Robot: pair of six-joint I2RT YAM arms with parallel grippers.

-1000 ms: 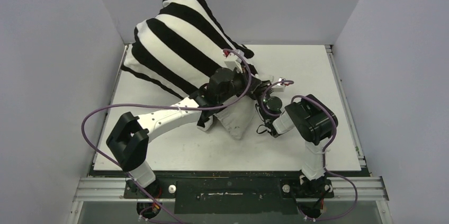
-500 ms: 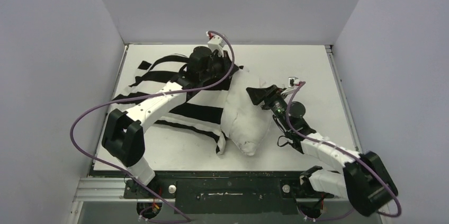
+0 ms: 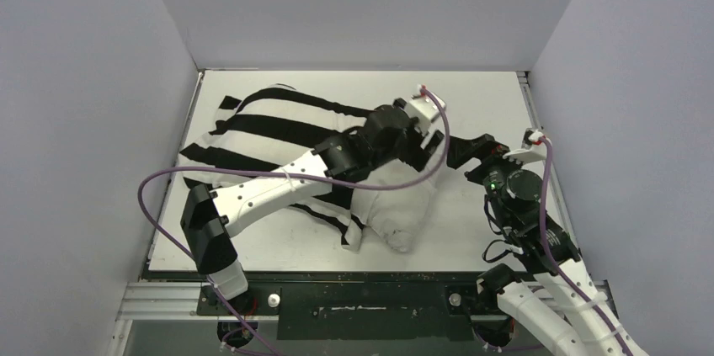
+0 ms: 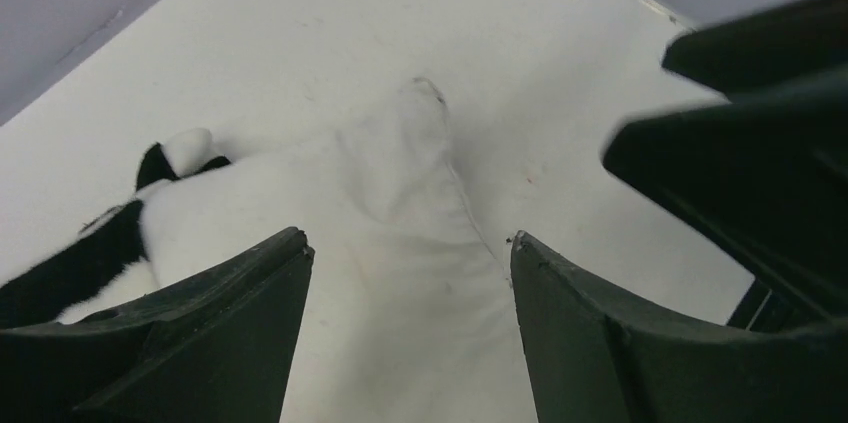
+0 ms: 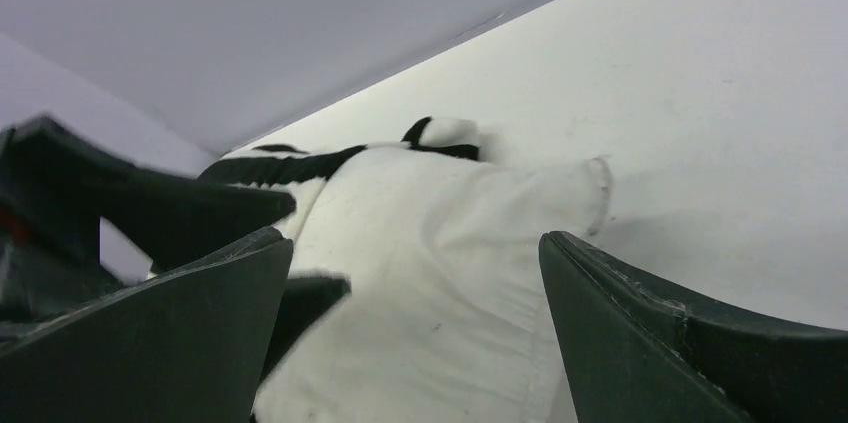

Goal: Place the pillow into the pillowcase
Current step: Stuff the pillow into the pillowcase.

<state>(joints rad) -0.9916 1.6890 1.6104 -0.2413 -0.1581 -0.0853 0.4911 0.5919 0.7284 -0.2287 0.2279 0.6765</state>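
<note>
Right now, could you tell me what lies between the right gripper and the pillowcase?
The pillow, its white end bare, and the left gripper: top and right wrist views.

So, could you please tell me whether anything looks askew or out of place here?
Yes: the pillow is only partly covered. Its bare off-white end sticks out at the near right, while the striped pillowcase lies rumpled and diagonal across the left side. The left gripper and right gripper hang open over it, holding nothing.
</note>
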